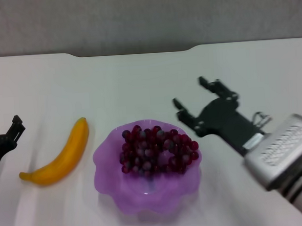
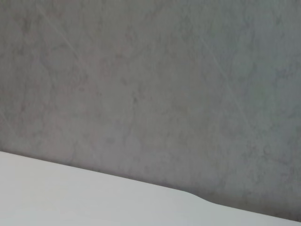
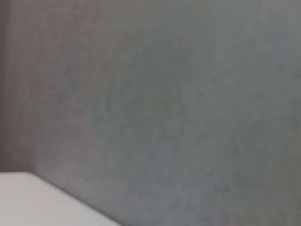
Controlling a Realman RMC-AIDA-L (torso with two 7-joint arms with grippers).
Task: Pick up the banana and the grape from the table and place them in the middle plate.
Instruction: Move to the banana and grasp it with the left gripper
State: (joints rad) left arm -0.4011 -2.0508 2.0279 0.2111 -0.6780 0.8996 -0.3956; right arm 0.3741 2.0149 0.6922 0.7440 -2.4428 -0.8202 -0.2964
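Note:
The grape bunch (image 1: 157, 149) lies inside the purple scalloped middle plate (image 1: 146, 195) at the front centre of the white table (image 1: 139, 83). The yellow banana (image 1: 61, 155) lies on the table just left of the plate, apart from it. My right gripper (image 1: 191, 95) is open and empty, just right of and behind the plate's rim. My left gripper (image 1: 11, 133) is at the far left edge, left of the banana, only partly in view. Both wrist views show only the grey wall and a strip of table.
A grey wall (image 1: 145, 16) rises behind the table's notched far edge (image 1: 132, 52). Bare tabletop lies behind the plate and banana and at the right.

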